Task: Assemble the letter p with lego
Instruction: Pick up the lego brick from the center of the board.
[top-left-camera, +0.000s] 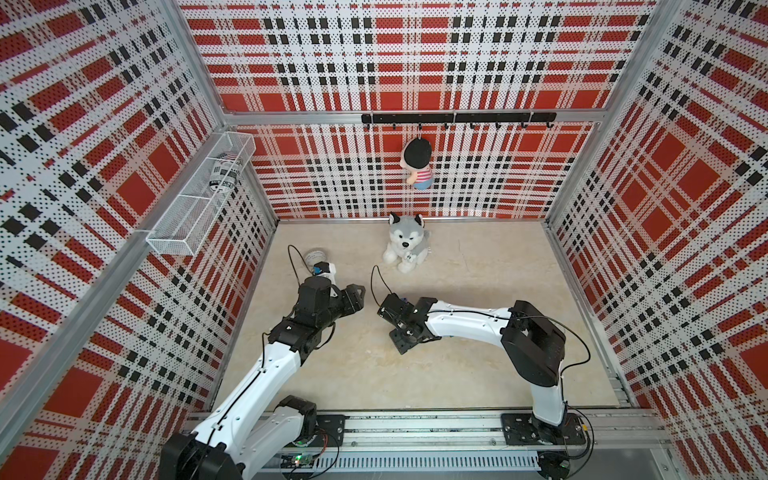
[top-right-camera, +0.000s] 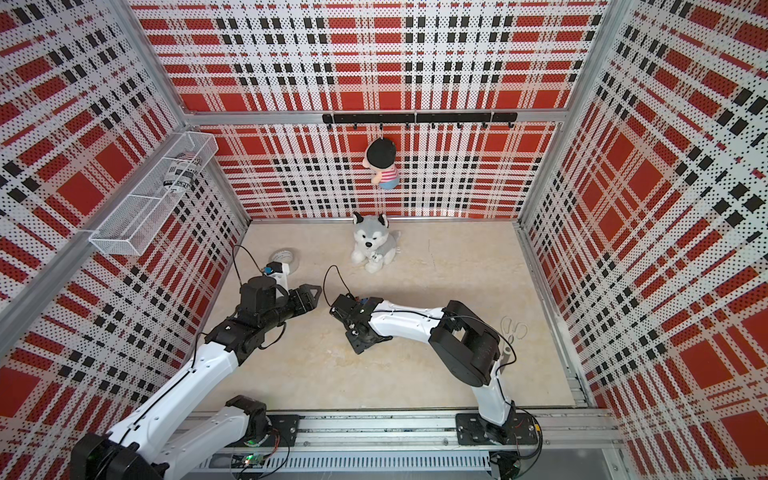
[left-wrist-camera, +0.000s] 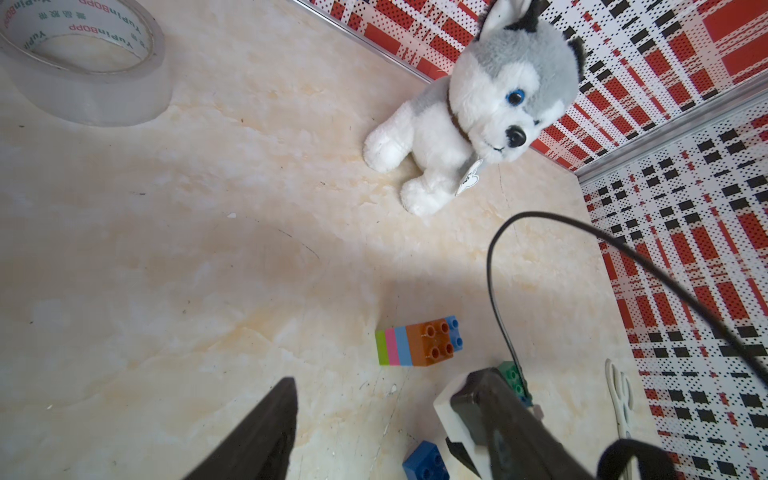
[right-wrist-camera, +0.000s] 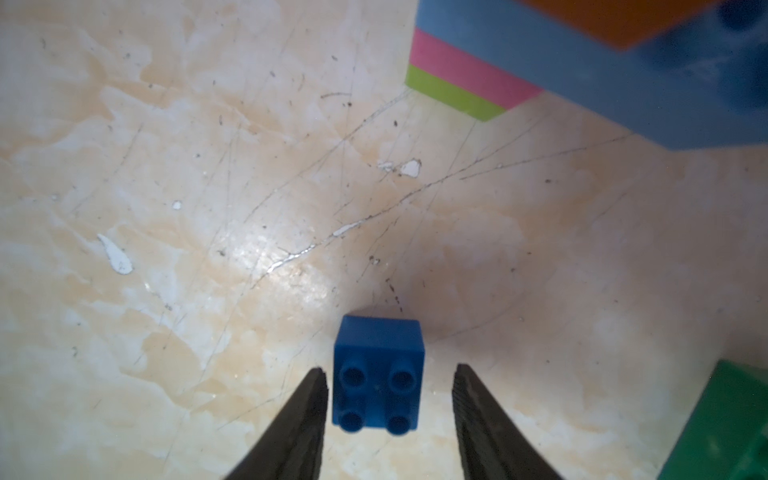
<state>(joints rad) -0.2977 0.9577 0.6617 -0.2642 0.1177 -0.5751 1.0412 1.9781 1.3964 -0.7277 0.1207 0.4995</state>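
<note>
The dark blue brick (right-wrist-camera: 377, 376) is showing smooth plastic; the desk (right-wrist-camera: 166, 174) is looking scratched and glossy; the husky (left-wrist-camera: 490, 95) is wearing plush.

Stereo overhead — wrist views close, downward

In the right wrist view the joined stack (right-wrist-camera: 582, 75) was blurred and cropped at the frame edge, as was the dark green brick (right-wrist-camera: 727, 424). In the left wrist view that brick (left-wrist-camera: 513, 376) showed only a corner, and the tape roll (left-wrist-camera: 104, 104) was cut off. In both top views the right arm (top-left-camera: 465, 322) hid stack and brick.
</note>
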